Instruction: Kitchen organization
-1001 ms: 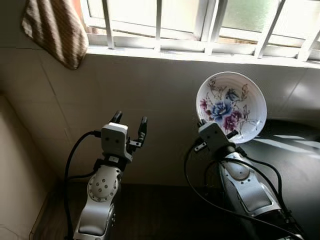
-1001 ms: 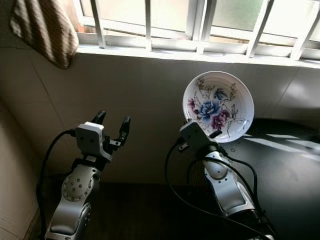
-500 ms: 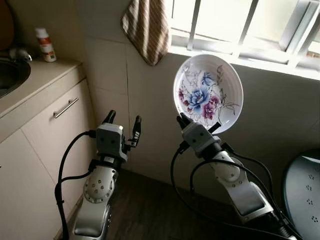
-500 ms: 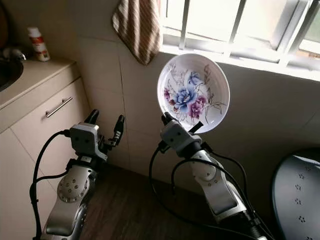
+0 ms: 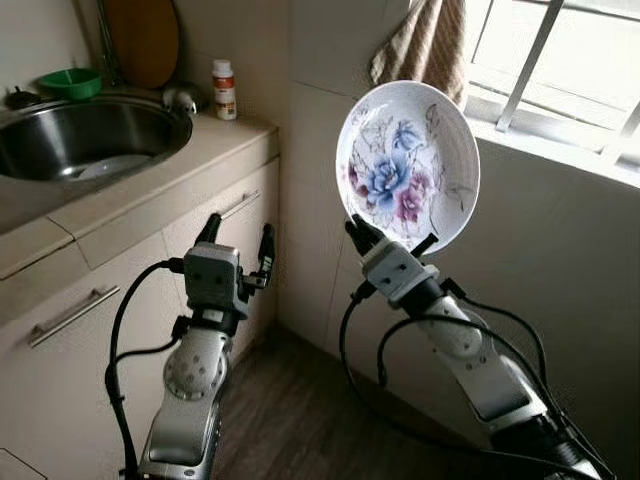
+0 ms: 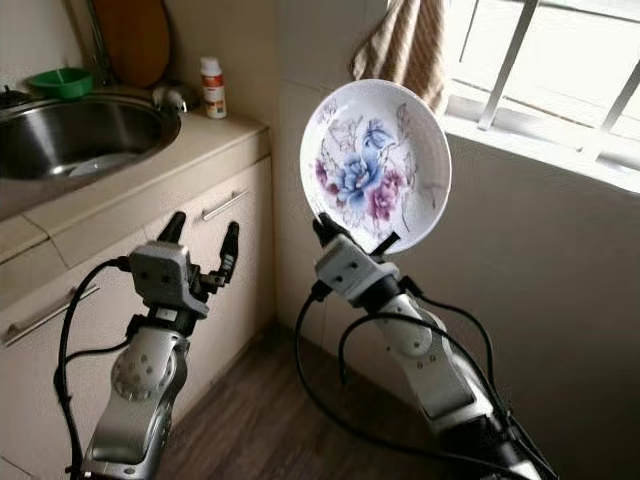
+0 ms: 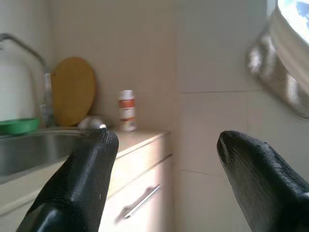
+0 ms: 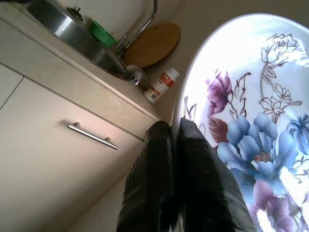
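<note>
Looking from the head camera, I have the steel sink (image 5: 85, 140) at the far left, set into the beige table (image 5: 150, 190). Behind it sit a green bowl (image 5: 70, 82), a round wooden board (image 5: 145, 40) leaning on the wall, and a small white bottle with an orange label (image 5: 223, 88) near the table's corner. Something small and shiny lies between the board and the bottle; I think it is a metal strainer or lid, but the view is too soft to be sure. Below the table, the cabinet fronts carry two bar handles (image 5: 68, 314).

My left end effector (image 5: 238, 232) is raised in front of the cabinet, its two black fingers (image 7: 77, 188) apart with nothing between them. In its wrist view I see the tap, the board and the bottle beyond the left finger.

Further right, my right end effector (image 5: 368, 232) is clamped on the lower rim of the floral plate (image 5: 408, 165). In the right wrist view its fingertips (image 8: 193, 164) sit together, pinching the edge, one finger on the painted face and the other behind. The plate is held up on edge in the air, its white face with blue and purple flowers turned toward the head camera, in front of the tiled wall and just beside the table's end.

Above and behind the plate a brown striped towel (image 5: 425, 45) hangs by the barred window (image 5: 560, 70). Dark wood floor (image 5: 300, 420) lies below both arms.
</note>
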Controlling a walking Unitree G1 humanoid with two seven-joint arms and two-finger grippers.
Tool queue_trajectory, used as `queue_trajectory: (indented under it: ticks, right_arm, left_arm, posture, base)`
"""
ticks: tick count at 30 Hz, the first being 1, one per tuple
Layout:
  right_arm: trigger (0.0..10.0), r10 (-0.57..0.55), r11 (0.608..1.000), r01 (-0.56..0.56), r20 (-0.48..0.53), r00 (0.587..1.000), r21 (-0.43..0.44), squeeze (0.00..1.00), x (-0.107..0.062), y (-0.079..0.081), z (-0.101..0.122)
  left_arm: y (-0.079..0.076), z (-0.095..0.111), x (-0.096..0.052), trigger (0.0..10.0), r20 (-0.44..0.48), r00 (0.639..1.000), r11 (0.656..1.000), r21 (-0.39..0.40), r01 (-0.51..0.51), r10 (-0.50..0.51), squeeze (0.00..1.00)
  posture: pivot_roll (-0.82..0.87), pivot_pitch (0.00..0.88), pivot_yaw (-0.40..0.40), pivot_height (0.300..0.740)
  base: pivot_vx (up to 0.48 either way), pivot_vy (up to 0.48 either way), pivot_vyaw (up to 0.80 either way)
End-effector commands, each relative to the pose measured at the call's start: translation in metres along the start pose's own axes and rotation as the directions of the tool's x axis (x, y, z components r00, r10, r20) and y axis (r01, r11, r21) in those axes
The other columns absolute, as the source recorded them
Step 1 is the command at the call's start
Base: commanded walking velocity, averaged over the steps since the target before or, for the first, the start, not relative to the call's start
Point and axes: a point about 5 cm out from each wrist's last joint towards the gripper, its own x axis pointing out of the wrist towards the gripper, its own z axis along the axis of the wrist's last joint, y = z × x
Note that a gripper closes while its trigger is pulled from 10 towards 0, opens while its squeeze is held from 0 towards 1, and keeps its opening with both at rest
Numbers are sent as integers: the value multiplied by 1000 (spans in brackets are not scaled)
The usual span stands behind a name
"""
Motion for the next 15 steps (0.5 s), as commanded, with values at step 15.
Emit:
queue_trajectory:
  ticks: [15]
  right_arm:
    - [0,7,1000,-5,72,997,-26,0,8,0,9]
  left_arm:
    - [4,4,2,10000,22,1000,1000,18,-23,23,0]
  posture:
    - [44,0,-77,740]
  base:
    - [466,0,800]
